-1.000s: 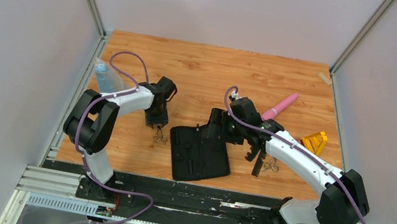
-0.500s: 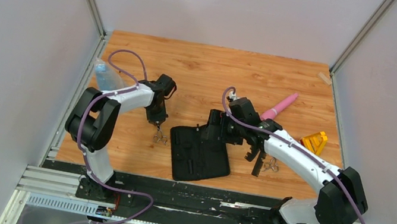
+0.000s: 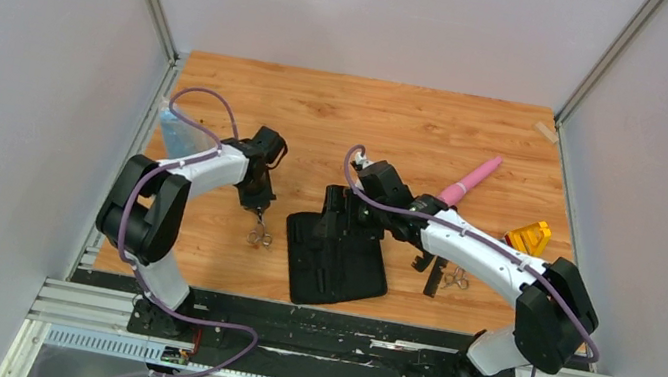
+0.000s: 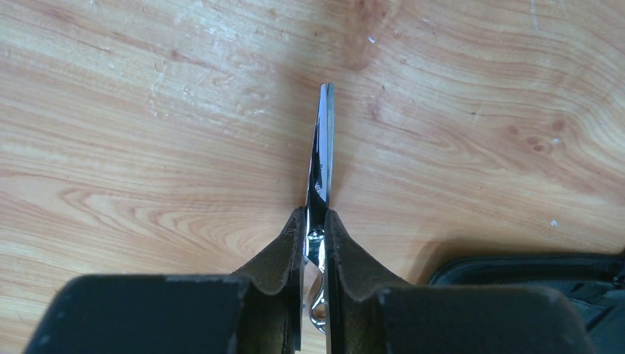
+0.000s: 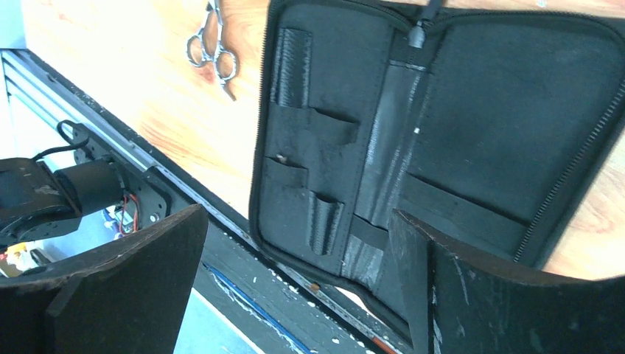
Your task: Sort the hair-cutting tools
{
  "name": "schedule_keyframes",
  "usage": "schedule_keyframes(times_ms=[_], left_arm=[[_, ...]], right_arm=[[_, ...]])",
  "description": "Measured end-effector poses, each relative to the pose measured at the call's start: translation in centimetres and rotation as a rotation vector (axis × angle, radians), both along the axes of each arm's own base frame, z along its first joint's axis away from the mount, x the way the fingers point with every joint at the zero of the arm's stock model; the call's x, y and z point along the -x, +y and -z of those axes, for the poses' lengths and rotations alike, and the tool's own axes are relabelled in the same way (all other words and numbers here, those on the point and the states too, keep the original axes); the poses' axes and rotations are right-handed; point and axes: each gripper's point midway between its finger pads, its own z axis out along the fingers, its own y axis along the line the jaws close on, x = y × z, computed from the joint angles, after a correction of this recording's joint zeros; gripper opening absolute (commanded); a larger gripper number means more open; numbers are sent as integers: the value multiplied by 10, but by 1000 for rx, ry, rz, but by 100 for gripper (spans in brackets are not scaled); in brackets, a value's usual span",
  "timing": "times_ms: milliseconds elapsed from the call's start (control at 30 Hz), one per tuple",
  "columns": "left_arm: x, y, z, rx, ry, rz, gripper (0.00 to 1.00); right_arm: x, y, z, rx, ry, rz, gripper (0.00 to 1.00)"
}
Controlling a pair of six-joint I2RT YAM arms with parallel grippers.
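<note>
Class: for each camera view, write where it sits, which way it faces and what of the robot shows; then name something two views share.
Top external: above and behind the bases, looking down on the table; left arm and right arm show.
Left wrist: on the left arm, facing the table; left gripper shut on scissors.
Right wrist: on the right arm, facing down into the open black case; open right gripper frames it.
Shared: the case's corner also shows in the left wrist view.
</note>
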Motion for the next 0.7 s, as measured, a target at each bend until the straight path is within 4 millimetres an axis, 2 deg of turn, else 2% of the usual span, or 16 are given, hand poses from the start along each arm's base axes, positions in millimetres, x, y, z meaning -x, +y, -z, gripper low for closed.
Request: schedule_keyframes(times_ms=[300,367,433,500,567,700], left_arm=[[-3,-1,-21,87,-53,-23,5],[-5,2,-27,102,-71,-34,8],[-6,3,-31,110,-84,-41,16],[-7,5,-32,112,-86,-41,34],[-4,6,-31,109,-74,-40,45],[6,6,-27,107,-41,-25,48]], right_arm=[[-4,24,-9,-74,-23,-43,96],[-6,29,-10,-95,-28,-51,95],[-7,34,-6,-101,-23,-60,95],[-8,38,-2,-105,-17,-66,95],[-8,40,2,-103,-9,-69,95],[-7,42,2,-108,-8,-73,95]])
